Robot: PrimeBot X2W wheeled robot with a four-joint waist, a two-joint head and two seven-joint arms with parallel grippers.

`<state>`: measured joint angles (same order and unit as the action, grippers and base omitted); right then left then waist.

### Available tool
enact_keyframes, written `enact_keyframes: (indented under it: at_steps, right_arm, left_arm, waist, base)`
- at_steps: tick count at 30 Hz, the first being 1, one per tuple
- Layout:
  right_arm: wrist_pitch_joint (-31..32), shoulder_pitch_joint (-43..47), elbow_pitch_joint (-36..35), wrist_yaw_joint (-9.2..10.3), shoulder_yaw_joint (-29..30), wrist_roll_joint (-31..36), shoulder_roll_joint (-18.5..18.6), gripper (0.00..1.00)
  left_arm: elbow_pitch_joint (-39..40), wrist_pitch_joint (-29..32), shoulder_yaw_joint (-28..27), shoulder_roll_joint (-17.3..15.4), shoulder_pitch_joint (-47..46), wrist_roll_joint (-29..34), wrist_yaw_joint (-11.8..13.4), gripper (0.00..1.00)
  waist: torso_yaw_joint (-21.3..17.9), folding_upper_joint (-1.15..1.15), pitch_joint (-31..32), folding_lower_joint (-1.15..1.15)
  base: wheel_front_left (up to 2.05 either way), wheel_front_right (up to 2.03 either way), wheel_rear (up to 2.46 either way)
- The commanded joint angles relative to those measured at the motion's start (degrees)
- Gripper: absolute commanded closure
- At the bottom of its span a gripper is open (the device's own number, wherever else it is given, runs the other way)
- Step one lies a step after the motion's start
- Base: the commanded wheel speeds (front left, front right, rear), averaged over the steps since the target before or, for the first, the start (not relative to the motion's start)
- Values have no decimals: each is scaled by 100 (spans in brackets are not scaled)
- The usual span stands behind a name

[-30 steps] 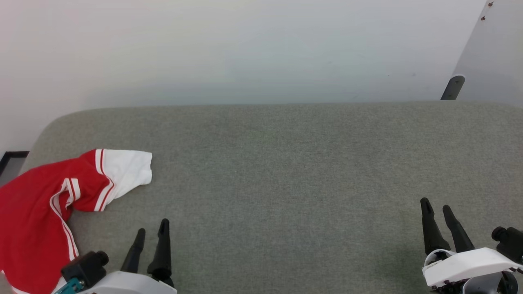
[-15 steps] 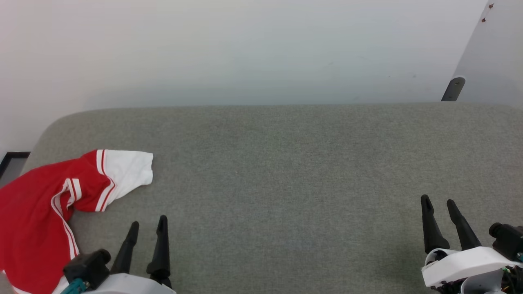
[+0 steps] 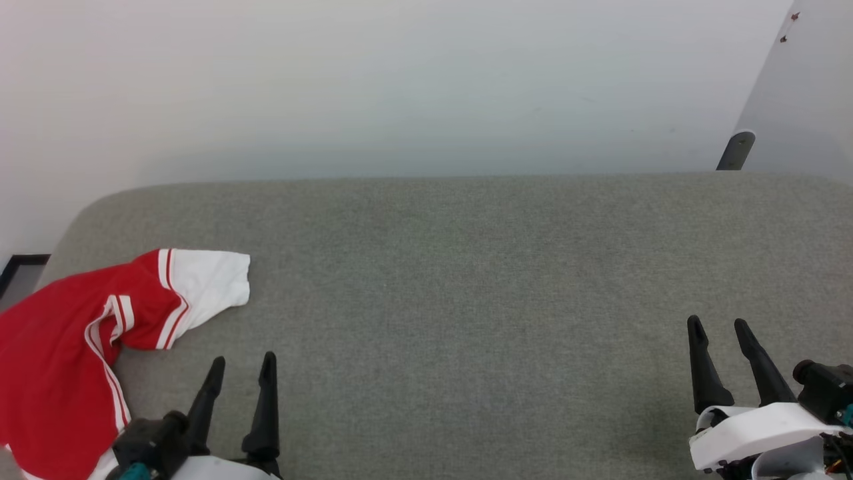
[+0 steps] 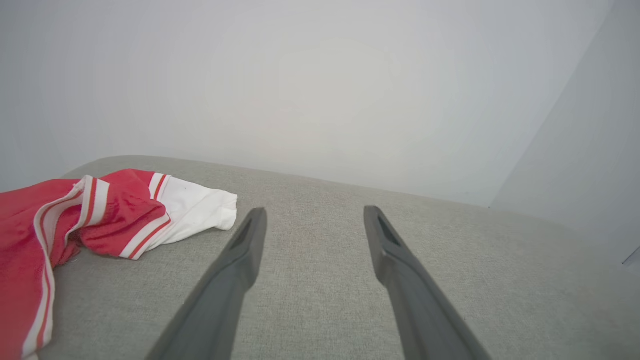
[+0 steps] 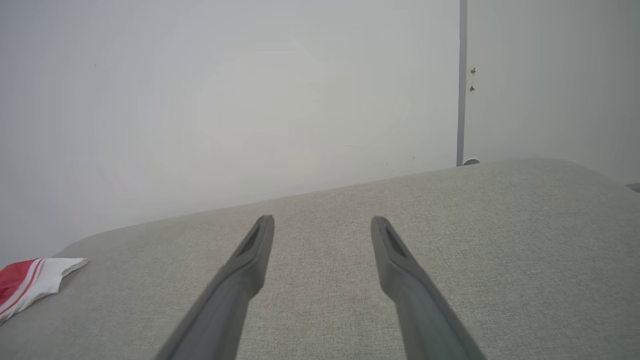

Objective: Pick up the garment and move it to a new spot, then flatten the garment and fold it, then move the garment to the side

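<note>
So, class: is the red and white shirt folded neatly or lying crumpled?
Crumpled, not folded: the garment lies bunched, its striped trim twisted and one white sleeve sticking out.

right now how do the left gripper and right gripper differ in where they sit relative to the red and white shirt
The left gripper sits close beside the red and white shirt; the right gripper is far from it, across the grey cushioned surface. The left gripper sits lower in the head view than the right gripper. Both are open and hold nothing.
</note>
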<state>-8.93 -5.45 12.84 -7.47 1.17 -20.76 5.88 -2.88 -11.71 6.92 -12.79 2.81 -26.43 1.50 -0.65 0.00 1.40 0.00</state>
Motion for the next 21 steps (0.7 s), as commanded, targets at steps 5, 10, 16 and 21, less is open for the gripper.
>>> enact_keyframes:
  at_steps: [5, 10, 16, 21]
  right_arm:
    - [-57, -5, -58, -3, 6, 312, 52, 0]
    - [-69, 19, -63, -3, 23, 540, 81, 0]
    - [-77, 54, -89, -4, 60, 842, 102, 0]
    - [-83, 72, -111, -4, 89, 1087, 124, 0]
  left_arm:
    - [69, -104, -56, -40, 87, 355, -79, 0]
    - [118, -159, -131, -34, 155, 592, -116, 0]
    - [158, -229, -226, -30, 224, 880, -184, 0]
    - [177, -274, -297, -22, 284, 1121, -237, 0]
  waist:
    - [-8, 0, 43, 0]
    - [-21, 0, 85, 0]
    - [-30, 0, 132, 0]
    - [-36, 0, 159, 0]
  base:
    - [0, 0, 0]
    - [0, 0, 0]
    - [0, 0, 0]
    - [0, 0, 0]
